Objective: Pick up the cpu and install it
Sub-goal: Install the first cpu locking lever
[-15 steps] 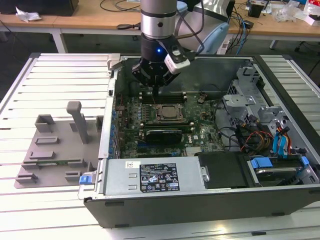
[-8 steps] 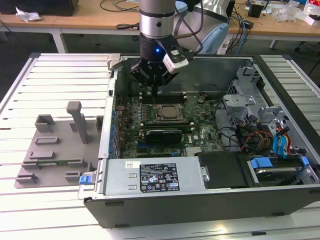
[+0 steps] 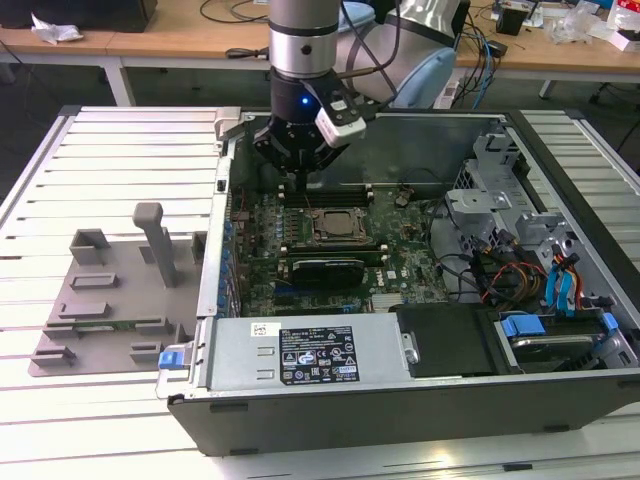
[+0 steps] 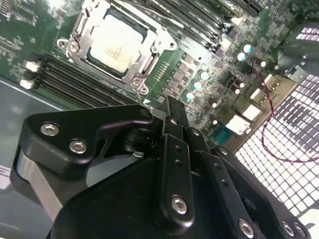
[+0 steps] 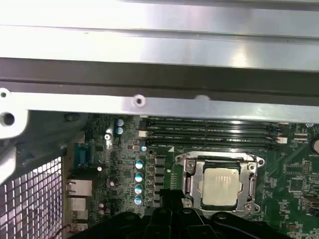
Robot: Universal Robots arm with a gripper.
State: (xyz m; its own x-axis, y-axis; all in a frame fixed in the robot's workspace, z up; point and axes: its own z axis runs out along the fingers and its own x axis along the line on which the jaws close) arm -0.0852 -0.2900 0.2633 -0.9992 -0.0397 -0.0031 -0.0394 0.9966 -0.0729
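Note:
The cpu (image 3: 333, 228) is a pale silvery square lying flat inside the socket frame (image 3: 350, 240) on the green motherboard (image 3: 400, 265) of the open computer case. Both wrist views show the cpu (image 4: 117, 42) (image 5: 223, 186) seated within the metal bracket (image 4: 152, 52) (image 5: 192, 181). My black gripper (image 3: 300, 185) hangs over the board just beside the socket, towards the exterior view's left and slightly behind it. It stands apart from the chip, and nothing is seen held in the gripper (image 4: 169, 107) (image 5: 167, 196).
A grey fixture plate (image 3: 110, 300) with upright posts lies on the slatted table at the exterior view's left. The case holds a power supply (image 3: 310, 350) at the front, memory sticks (image 5: 209, 132) behind the socket, and a drive cage with cables (image 3: 530, 270) on the right.

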